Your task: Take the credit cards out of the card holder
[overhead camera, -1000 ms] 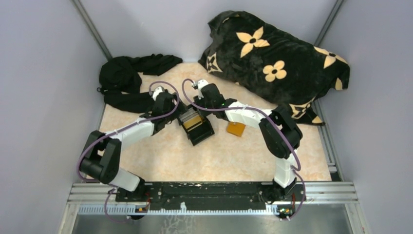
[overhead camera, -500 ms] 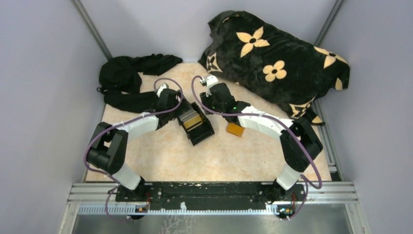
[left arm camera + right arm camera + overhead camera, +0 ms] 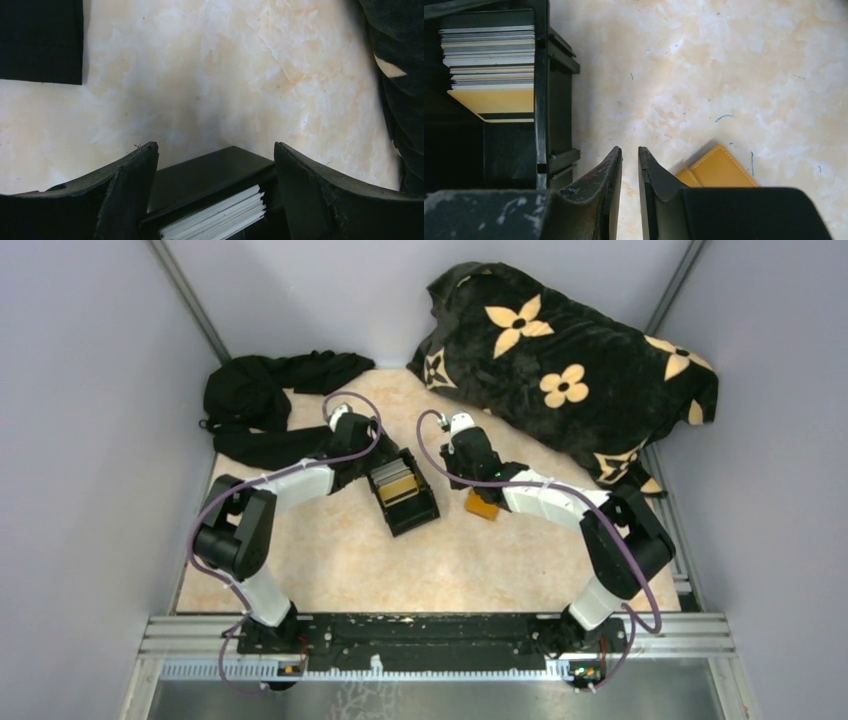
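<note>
The orange-tan card holder (image 3: 483, 506) lies flat on the table, right of a black open-topped box (image 3: 402, 494). In the right wrist view the card holder (image 3: 719, 170) sits just right of my fingers, partly hidden, with no card showing from it. A stack of grey-white credit cards (image 3: 489, 50) stands in the box. My right gripper (image 3: 630, 150) hangs between box and holder (image 3: 455, 478), its jaws a thin gap apart and empty. My left gripper (image 3: 215, 150) is wide open over the box's far end (image 3: 372, 462), above the cards (image 3: 215, 217).
A yellow card (image 3: 494, 100) fronts the stack in the box. A flowered black blanket (image 3: 570, 370) fills the back right. Dark clothing (image 3: 265, 405) lies at the back left. Grey walls close in both sides.
My right gripper has moved right, off the box toward the card holder, and its jaws have narrowed. My left arm has shifted toward the back, still wide open.
</note>
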`<state>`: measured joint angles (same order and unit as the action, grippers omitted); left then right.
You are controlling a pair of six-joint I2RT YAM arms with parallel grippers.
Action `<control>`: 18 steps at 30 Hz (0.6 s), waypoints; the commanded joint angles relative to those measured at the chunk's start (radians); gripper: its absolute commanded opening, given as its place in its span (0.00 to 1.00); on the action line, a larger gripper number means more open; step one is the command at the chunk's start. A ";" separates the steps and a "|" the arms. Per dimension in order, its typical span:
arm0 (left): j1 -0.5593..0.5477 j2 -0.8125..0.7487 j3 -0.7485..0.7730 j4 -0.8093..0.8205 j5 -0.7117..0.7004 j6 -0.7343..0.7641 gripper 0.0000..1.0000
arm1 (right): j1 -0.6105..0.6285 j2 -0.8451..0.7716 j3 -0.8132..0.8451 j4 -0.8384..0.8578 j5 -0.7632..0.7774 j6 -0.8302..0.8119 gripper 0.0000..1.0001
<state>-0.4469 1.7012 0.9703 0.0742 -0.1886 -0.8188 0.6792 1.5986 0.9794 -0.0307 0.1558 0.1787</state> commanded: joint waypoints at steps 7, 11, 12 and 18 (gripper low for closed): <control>0.003 0.101 0.119 0.013 0.011 -0.002 0.91 | 0.004 -0.054 -0.073 0.090 -0.069 0.052 0.19; 0.001 0.137 0.166 0.005 0.018 0.001 0.91 | 0.016 -0.053 -0.093 0.112 -0.097 0.078 0.19; 0.002 0.144 0.178 0.004 0.023 0.001 0.91 | 0.020 -0.052 -0.094 0.115 -0.097 0.081 0.19; 0.002 0.192 0.236 0.002 0.040 0.008 0.91 | 0.044 -0.042 -0.100 0.129 -0.100 0.098 0.19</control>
<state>-0.4469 1.8675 1.1549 0.0677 -0.1696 -0.8181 0.7055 1.5887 0.8894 0.0349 0.0738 0.2501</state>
